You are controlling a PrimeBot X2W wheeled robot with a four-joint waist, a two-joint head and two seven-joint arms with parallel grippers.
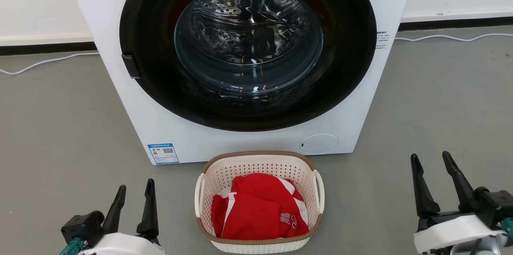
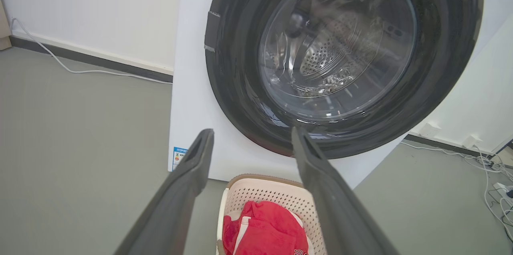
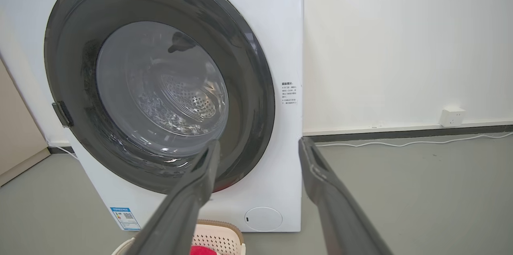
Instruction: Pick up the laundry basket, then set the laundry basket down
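Front-load washing machine [image 1: 240, 144] dead ahead, round glass door [image 1: 248, 46] shut, steel drum visible through it. Blue label sticker [image 1: 163, 153] at its lower left corner. White cable [image 1: 44, 61] lies on the grey floor [image 1: 60, 134] by the wall base, and a wall socket [image 3: 452, 116] sits to the machine's right. Laundry basket [image 1: 256, 166] stands on the floor just in front of the machine, between the two arms, with a red garment [image 1: 256, 211] with white stripes inside. Left gripper [image 1: 136, 185] is low at the basket's left, not touching it, fingers spread and pointing at the machine. Right gripper [image 1: 430, 154] is well apart on the right, fingers spread likewise.
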